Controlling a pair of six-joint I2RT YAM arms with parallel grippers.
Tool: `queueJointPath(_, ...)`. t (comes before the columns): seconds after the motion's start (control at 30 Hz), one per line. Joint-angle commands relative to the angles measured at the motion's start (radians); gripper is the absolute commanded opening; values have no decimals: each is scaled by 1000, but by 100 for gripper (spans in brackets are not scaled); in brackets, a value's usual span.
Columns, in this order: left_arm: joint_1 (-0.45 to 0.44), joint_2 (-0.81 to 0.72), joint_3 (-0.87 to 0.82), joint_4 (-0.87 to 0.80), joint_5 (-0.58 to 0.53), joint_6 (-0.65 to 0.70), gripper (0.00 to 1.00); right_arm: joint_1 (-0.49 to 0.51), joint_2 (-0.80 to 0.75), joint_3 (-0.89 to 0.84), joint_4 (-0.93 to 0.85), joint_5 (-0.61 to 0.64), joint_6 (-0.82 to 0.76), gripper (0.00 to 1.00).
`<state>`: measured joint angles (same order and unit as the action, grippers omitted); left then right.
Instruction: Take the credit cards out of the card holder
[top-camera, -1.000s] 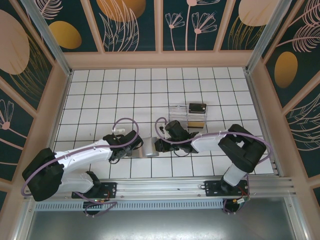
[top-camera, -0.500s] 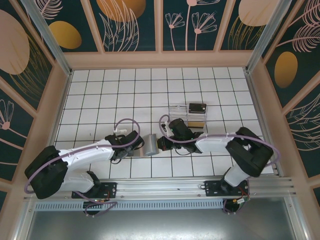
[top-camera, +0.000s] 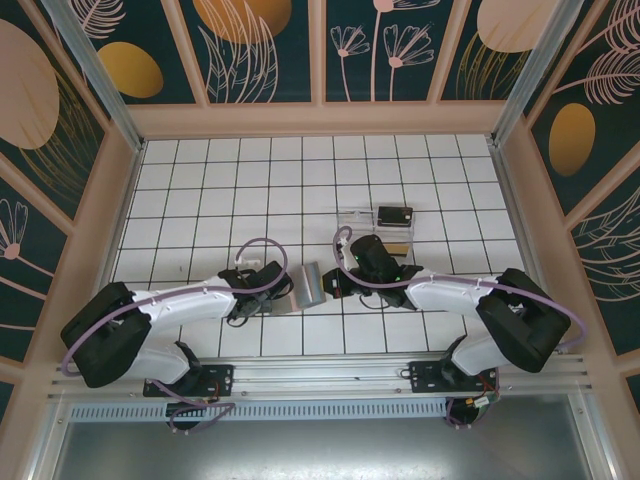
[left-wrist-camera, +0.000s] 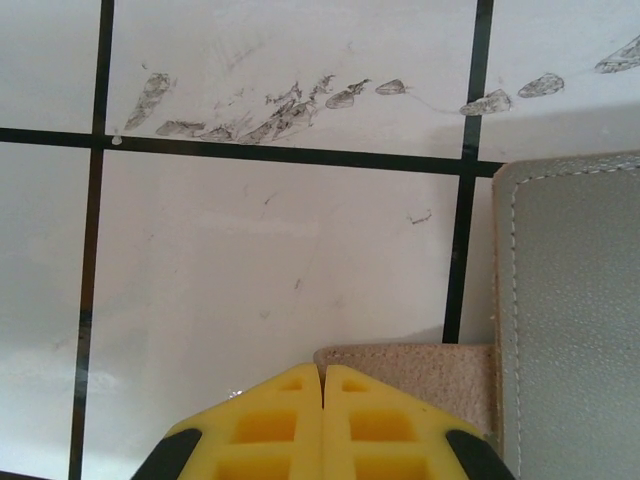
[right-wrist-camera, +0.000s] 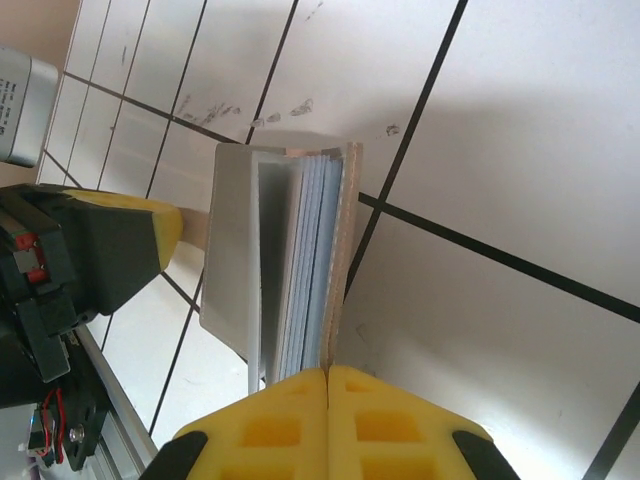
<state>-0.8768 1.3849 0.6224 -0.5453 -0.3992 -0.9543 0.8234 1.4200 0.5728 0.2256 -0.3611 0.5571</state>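
Observation:
The grey card holder (top-camera: 305, 287) stands half open on the tiles between both grippers. My right gripper (right-wrist-camera: 328, 372) is shut on the tan-edged rim of its lifted panel (right-wrist-camera: 343, 250), which stands up off the other grey panel (right-wrist-camera: 232, 250). Blue-grey inner layers (right-wrist-camera: 312, 260) show edge-on between the panels; I cannot tell cards from pockets there. My left gripper (left-wrist-camera: 322, 372) is shut, its tips on the tan strap tab (left-wrist-camera: 425, 372) beside the flat grey panel (left-wrist-camera: 570, 320). Behind them, a dark credit card (top-camera: 395, 215) lies above a tan-gold one (top-camera: 394, 245).
A clear plastic tray (top-camera: 358, 225) stands just behind the right gripper, with the two cards in its right side. Dark scuff marks (left-wrist-camera: 290, 105) streak the tile beyond the left gripper. The wooden walls (top-camera: 130, 200) close the table in.
The right gripper closed on the holder's panel rim and pulled it up and to the right, so the holder went from nearly flat to half open. The left gripper stayed shut on the tab.

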Motion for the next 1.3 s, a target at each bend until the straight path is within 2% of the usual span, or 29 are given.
queueJointPath(0.0, 6, 18, -3, -2, 10, 17, 0, -5, -5, 4, 12, -2, 0, 0)
queueJointPath(0.2, 6, 44, 6, 16, 14, 32, 0, 13, -37, 18, 30, -52, 11, 0)
queueJointPath(0.37, 6, 67, 17, 21, 17, 48, 0, 13, -33, 23, -13, -5, -4, 0)
queueJointPath(0.53, 6, 45, 38, 9, 23, 55, 20, 12, -38, -2, 18, -19, 19, 0)
queueJointPath(0.63, 6, 10, 63, -26, 11, 56, 43, 16, -43, 5, 20, -22, 23, 0)
queueJointPath(0.77, 6, -84, 133, -75, 3, 63, 49, 19, -43, 14, 9, -20, 17, 0)
queueJointPath(0.8, 6, -110, 141, -52, 28, 76, 52, 19, -41, 13, 10, -19, 18, 0)
queueJointPath(0.9, 6, -185, 130, 94, 167, 128, 75, 19, -34, 9, 19, -21, 21, 0)
queueJointPath(0.97, 4, -201, 112, 202, 262, 150, 84, 18, -30, 4, 27, -22, 24, 0)
queueJointPath(1.03, 6, -184, 107, 259, 302, 157, 91, 19, -25, 4, 32, -25, 26, 0)
queueJointPath(1.1, 5, -132, 122, 247, 291, 161, 90, 20, -23, 6, 32, -25, 26, 0)
queueJointPath(1.27, 4, -4, 138, 141, 210, 142, 79, 19, -28, 4, 20, -12, 21, 0)
